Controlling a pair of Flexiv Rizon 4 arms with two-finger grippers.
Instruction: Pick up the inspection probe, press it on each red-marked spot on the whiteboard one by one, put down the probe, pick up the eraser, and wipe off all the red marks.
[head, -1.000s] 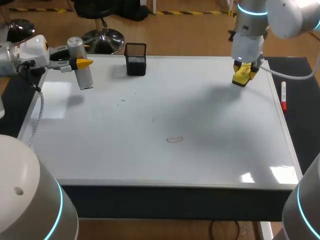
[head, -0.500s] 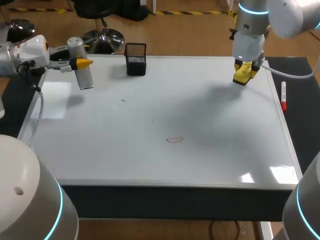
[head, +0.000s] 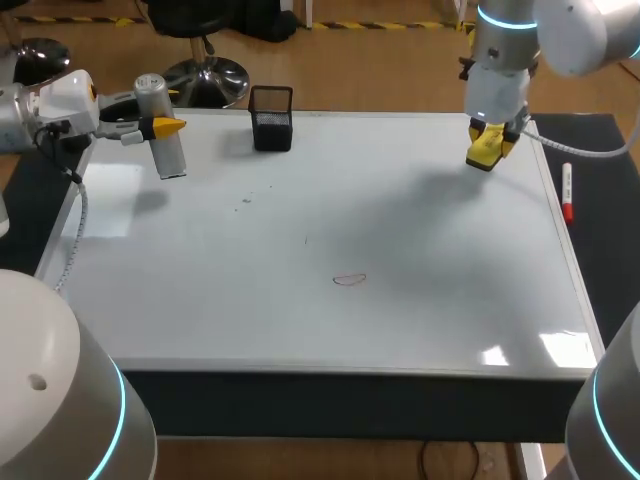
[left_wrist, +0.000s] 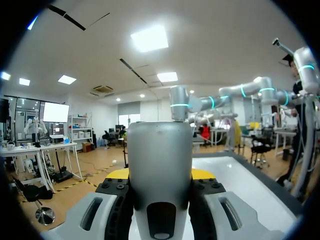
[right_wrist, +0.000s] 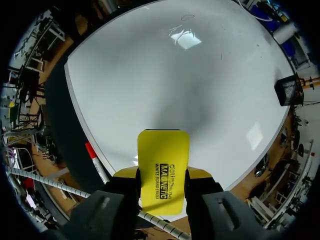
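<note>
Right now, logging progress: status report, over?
Left pincer shut on silver cylindrical probe. Right pincer shut on yellow rectangular eraser. One faint oval mark on whiteboard; nothing blocks it.

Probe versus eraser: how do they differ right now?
The probe is a grey cylinder standing upright; the eraser is a flat yellow block. The probe is at the far left of the whiteboard, the eraser at its far right. The left pincer grips the probe from the side; the right pincer holds the eraser from above. Both are clamped.
</note>
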